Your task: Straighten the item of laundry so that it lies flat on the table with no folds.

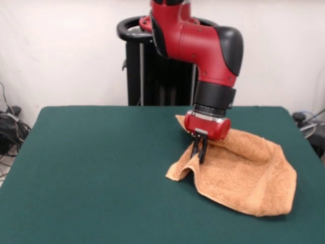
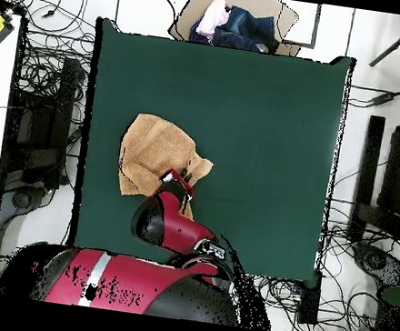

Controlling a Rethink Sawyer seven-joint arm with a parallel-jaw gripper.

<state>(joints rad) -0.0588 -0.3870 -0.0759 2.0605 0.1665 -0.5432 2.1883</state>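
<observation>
Nearest me in the front view is bare green worktop (image 1: 91,173), then the towel (image 1: 254,175), lying crumpled toward one side edge and not far from the robot's side. I'm reading it as soft, light terry: it'll drape and sag, grip itself a bit on the felt, and drag along rather than slide cleanly. Nothing fragile here, so a firm pinch is fine. Best hold, I'd say, is a free corner or hem, lifted and pulled outward so the fold runs out.

Just behind that front flap, the gripper (image 1: 199,148) comes down on a raised ridge of cloth, jaws drawn close together and pinching the towel's folded edge, as far as I can judge. The cloth curls up around them there.

The front view gives me height: the lifted fold, the thick doubled edge on the near side. Looking down from overhead, the towel (image 2: 154,155) shows its outline instead, an uneven shape with one lobe tucked under the gripper (image 2: 178,184), and plenty of worktop (image 2: 264,127) to spread into. Beyond the table's far edge, overhead only, there's a box of clothes (image 2: 235,22).
</observation>
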